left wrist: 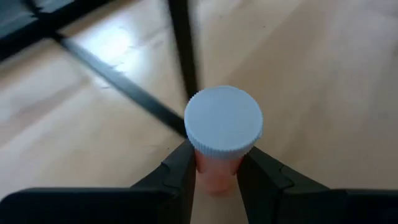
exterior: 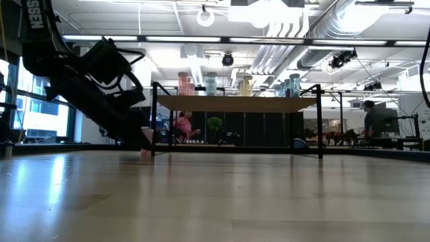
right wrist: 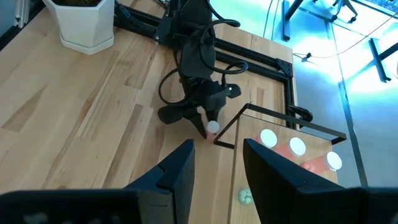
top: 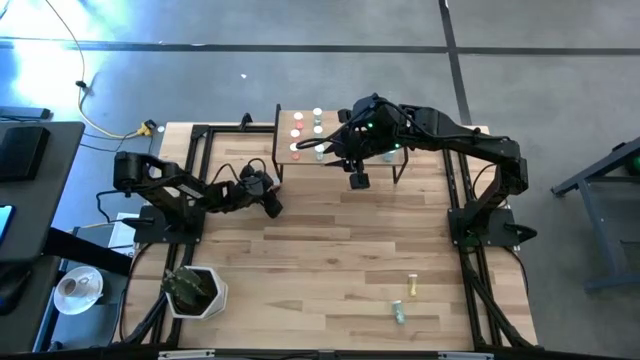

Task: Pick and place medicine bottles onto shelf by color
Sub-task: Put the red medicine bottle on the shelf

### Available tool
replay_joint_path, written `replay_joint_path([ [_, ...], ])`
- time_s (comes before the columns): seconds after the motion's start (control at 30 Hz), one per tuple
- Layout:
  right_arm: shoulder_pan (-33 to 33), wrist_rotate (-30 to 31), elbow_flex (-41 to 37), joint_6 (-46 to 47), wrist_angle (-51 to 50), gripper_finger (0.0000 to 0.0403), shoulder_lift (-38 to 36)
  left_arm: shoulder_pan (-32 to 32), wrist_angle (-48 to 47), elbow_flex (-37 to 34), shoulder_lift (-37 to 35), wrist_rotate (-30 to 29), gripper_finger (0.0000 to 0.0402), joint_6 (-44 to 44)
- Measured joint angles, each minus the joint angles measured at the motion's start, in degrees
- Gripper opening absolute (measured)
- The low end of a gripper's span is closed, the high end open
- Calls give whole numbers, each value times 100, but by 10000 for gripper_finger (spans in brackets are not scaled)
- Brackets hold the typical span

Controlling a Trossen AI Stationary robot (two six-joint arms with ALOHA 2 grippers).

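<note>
— Left claw (left wrist: 217, 180)?
— Clenched on a red medicine bottle (left wrist: 219, 167), white cap up, dark fingers (left wrist: 176, 174) pressed to both sides of the body. Down at the tabletop (top: 330, 260), just beside the shelf's near-left black leg (seen in the right wrist view as a white cap (right wrist: 212, 127) at the claw's tip).
— Right claw (top: 358, 180)?
— Hanging over the front edge of the shelf (top: 284, 120), fingers (right wrist: 177, 171) parted, nothing between them.
— On the shelf?
— Several white-capped bottles in a cluster toward its left half: reddish ones (top: 297, 128) nearest the left edge, paler greenish ones (top: 318, 127) beside them. From the low view, standing upright along the board: pink (exterior: 183, 83), blue-grey (exterior: 211, 83), yellowish (exterior: 244, 85), more blue-grey (exterior: 294, 84) at the right.
— Elsewhere on the tabletop?
— Two loose bottles near the front right, well apart from the shelf: a yellow one (top: 412, 287) and a green one (top: 399, 313) (both apparently lying down). White pot with a green plant (top: 196, 290) at the front left.
</note>
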Motion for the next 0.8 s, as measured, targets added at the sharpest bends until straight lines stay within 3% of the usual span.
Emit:
replay_joint_path([
  [0.1,1,0,0,1,0,129,1,-43,-10,-2,-109,422,90,-4],
  [0.43,17,-7,0,196,-28,129,-130,-572,-45,-2,-834,1027,90,-59],
  [0.8,14,-415,-266,619,-753,128,-225,-1186,1,0,-1656,1378,90,-52],
])
